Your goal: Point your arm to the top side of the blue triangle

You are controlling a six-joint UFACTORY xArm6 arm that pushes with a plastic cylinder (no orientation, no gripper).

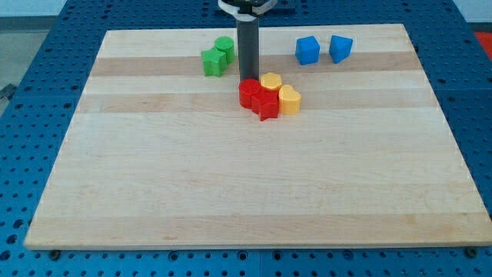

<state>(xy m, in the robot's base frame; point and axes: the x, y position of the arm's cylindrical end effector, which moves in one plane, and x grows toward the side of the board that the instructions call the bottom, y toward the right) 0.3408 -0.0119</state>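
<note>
1. Rod end: my tip [248,79] is seen at the red cluster's 12 o'clock edge, touching or just beside the red block [248,94]; contact can't be confirmed.
2. Fingers: none fitted; a bare rod is carried, so nothing is open, closed or held.
3. Target: the blue triangle [341,48] is located near the desk [231,192] far edge, approx. 2 o'clock from the tip, just beside the blue cube [307,50] at the cube's 3 o'clock.
4. Cluster: red star-like block [267,105], yellow blocks [271,80] and [289,100] are packed together.
5. Green blocks [217,57] sit at 10 o'clock, apart.
6. Risks: a direct path would shove the yellow block; the blue cube could be clipped en route; little room is left above the triangle, so overshoot may nudge it.
</note>
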